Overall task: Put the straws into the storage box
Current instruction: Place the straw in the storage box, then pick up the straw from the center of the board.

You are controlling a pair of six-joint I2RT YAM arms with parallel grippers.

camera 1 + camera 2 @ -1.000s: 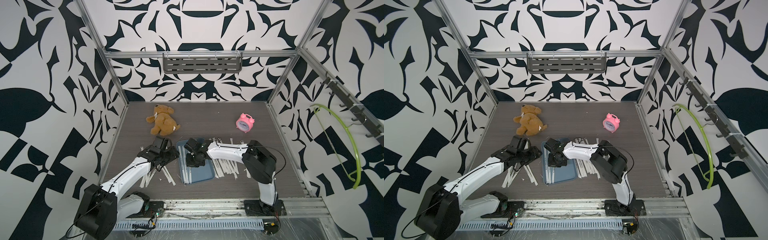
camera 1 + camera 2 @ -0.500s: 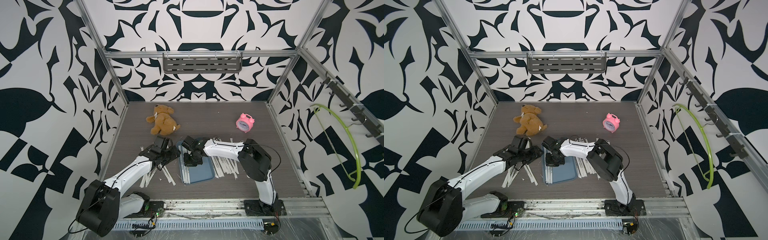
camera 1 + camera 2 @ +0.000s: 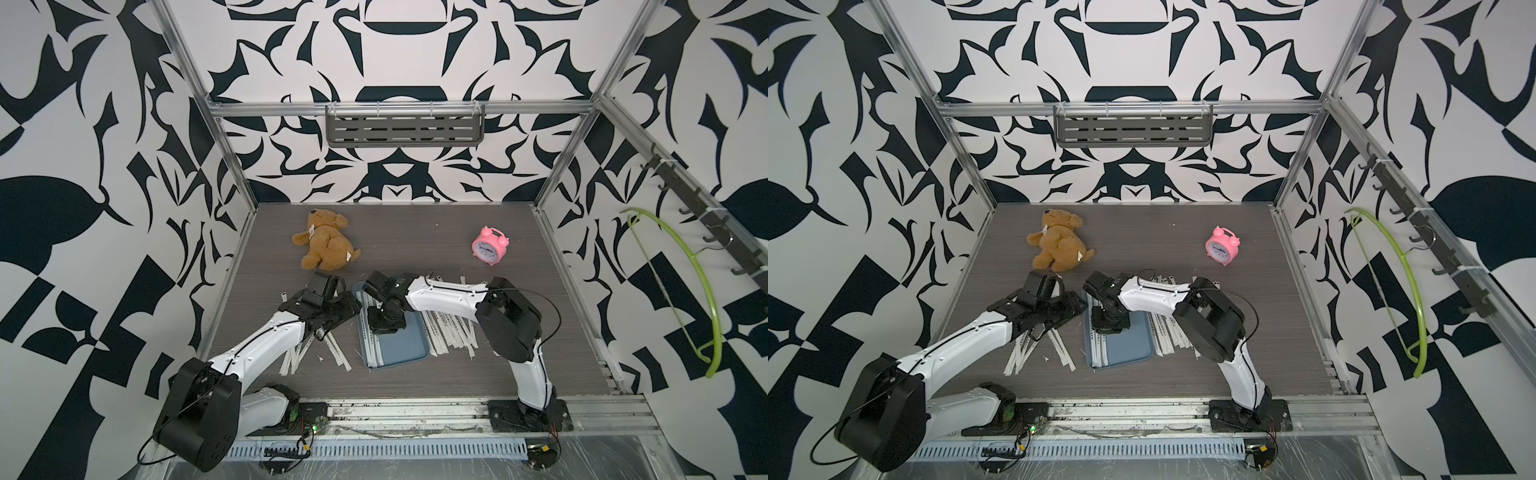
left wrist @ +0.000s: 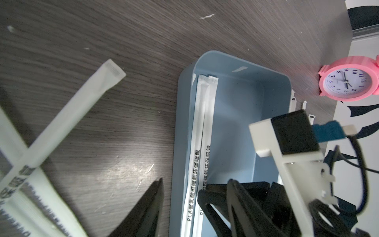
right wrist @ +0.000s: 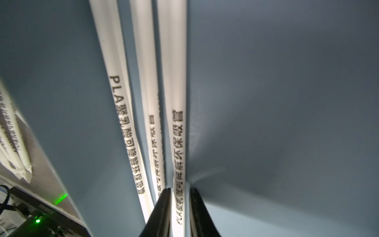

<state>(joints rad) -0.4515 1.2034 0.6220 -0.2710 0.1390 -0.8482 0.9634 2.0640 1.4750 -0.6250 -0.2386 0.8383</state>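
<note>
The blue-grey storage box point(image 3: 409, 345) point(image 3: 1129, 345) lies at the front middle of the table, with a few white-wrapped straws point(image 3: 372, 345) along its left side. More straws lie loose left of it point(image 3: 299, 353) and right of it point(image 3: 449, 328). My right gripper point(image 3: 384, 322) point(image 5: 180, 189) reaches down into the box. Its jaws stand narrowly open on either side of one straw point(image 5: 177, 123) that rests on the box floor point(image 5: 287, 102). My left gripper point(image 3: 338, 311) point(image 4: 195, 180) is open and holds nothing. It hovers at the box's left rim point(image 4: 180, 123), beside a loose straw point(image 4: 75, 115).
A brown teddy bear point(image 3: 326, 245) lies at the back left and a pink alarm clock point(image 3: 489, 249) point(image 4: 348, 82) stands at the back right. A grey slotted shelf point(image 3: 405, 129) hangs on the back wall. A green hanger point(image 3: 685, 291) hangs on the right wall.
My right gripper has shifted a little toward the box's left side, and its jaws have parted slightly round the straw. The left arm has hardly moved.
</note>
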